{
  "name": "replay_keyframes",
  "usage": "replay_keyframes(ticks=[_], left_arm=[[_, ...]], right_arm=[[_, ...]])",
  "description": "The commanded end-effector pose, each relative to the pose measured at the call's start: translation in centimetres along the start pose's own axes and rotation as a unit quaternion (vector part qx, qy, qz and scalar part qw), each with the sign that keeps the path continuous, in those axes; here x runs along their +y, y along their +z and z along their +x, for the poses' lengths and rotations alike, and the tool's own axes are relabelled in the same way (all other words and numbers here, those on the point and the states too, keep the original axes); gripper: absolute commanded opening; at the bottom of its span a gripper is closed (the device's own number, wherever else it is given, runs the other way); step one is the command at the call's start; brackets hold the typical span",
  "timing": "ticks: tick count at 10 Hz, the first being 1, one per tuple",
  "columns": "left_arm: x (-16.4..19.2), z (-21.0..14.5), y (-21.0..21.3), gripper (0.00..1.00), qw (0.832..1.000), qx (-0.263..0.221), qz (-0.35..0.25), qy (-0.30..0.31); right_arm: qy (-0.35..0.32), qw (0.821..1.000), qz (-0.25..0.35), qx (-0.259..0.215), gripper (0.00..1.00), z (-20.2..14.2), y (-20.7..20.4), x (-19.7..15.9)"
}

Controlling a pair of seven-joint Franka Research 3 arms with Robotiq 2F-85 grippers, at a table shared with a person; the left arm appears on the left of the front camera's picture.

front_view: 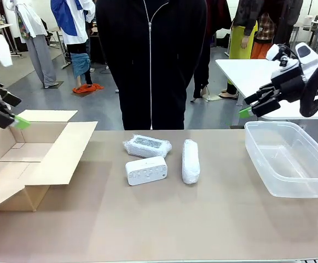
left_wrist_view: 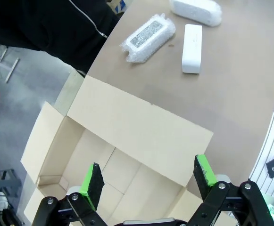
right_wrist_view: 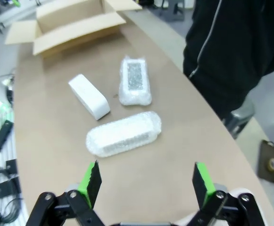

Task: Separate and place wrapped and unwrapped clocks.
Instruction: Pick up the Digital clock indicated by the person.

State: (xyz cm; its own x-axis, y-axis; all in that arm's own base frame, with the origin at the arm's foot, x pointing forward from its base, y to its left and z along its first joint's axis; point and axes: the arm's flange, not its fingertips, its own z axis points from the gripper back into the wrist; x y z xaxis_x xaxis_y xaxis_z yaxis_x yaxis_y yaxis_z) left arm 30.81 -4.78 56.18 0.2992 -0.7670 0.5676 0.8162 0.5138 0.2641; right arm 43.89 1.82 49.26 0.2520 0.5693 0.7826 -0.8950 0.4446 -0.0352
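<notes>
Clocks all unsorted, nothing picked up yet

A bare clock point(front_view: 146, 170), a wrapped clock point(front_view: 147, 145) and a second wrapped clock point(front_view: 190, 160) lie close together on the brown desk point(front_view: 159, 219), ahead of the right tool point(right_wrist_view: 146, 181) and beyond the cardboard box point(left_wrist_view: 127, 122) under the left tool point(left_wrist_view: 148, 179). Both tools hang open and empty. The next move probably calls for lowering one astride a clock. A clear tub point(front_view: 257, 148) sits near the right tool; a person stands opposite in a busy room

bare clock point(front_view: 146, 170) stands on its long edge — just beside two wrapped clocks point(front_view: 147, 145) point(front_view: 191, 160).
</notes>
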Motion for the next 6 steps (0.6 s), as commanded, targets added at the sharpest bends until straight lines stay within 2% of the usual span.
replay_keyframes(ticks=[1,3,6], left_arm=[[1.7,-1.5,1.5,1.00,0.999,-0.027,-0.040,-0.009],[2.7,-2.5,2.7,1.00,0.997,-0.042,-0.059,-0.011],[3.5,-3.0,3.9,1.00,0.994,-0.044,-0.095,-0.028]], right_arm=[[0.007,1.000,0.003,-0.002,1.00,-1.6,0.4,-2.7],[0.030,0.999,-0.026,0.029,1.00,-2.5,2.0,-4.0],[0.057,0.995,-0.037,0.067,1.00,-2.9,2.8,-4.7]])
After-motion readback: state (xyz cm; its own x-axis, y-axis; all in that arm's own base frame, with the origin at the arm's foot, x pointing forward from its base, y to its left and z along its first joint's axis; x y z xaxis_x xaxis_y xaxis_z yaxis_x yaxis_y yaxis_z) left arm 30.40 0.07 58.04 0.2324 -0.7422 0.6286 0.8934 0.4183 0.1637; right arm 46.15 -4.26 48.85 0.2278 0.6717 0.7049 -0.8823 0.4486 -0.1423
